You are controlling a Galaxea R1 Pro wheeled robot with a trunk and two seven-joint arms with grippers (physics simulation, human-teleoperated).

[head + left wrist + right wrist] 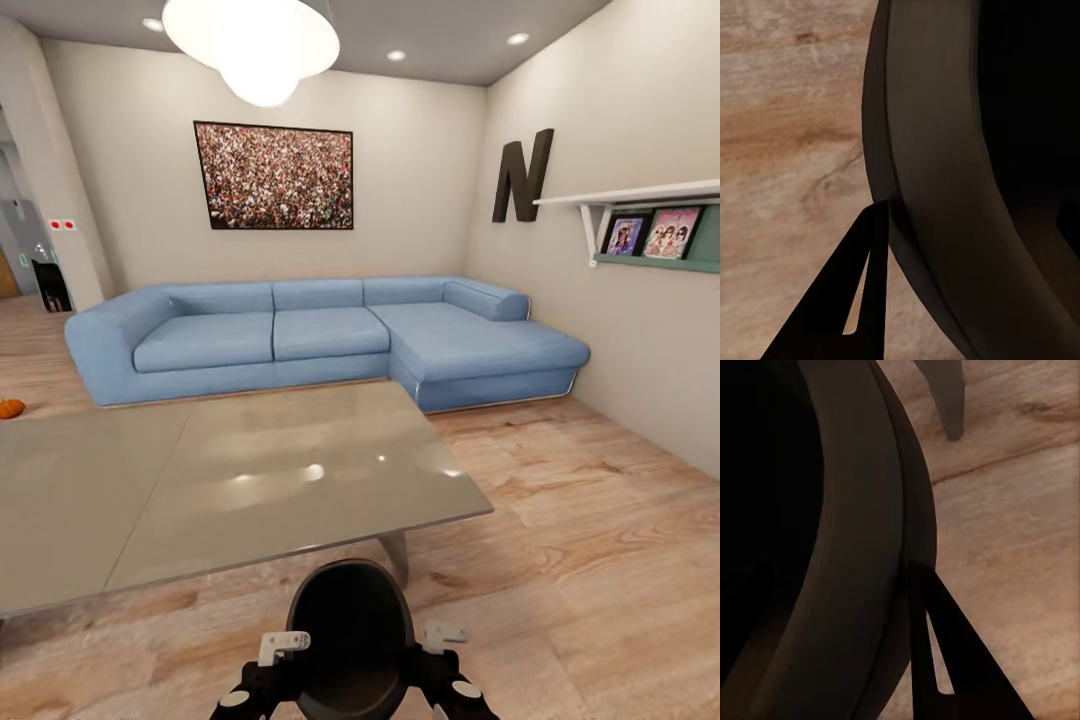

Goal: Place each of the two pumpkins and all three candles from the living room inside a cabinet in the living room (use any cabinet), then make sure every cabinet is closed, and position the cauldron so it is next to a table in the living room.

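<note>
The black cauldron [350, 640] hangs low over the wood floor, close in front of me and just short of the grey table [250, 470]. My left gripper [272, 660] and right gripper [442, 655] grip its rim from opposite sides. In the left wrist view, one dark finger [847, 300] of the left gripper [900, 217] presses the outside of the cauldron's wall [937, 187]. The right wrist view shows the same for the right gripper [896, 577] and its finger [945, 645]. One orange pumpkin [10, 407] lies on the floor at far left. The candles and cabinet are out of view.
A blue corner sofa [330, 335] stands against the far wall behind the table. The table's leg [395, 555] is just ahead of the cauldron. A wall shelf [650, 220] hangs at the right. Open wood floor [590, 560] runs along the right side, and a doorway opens at far left.
</note>
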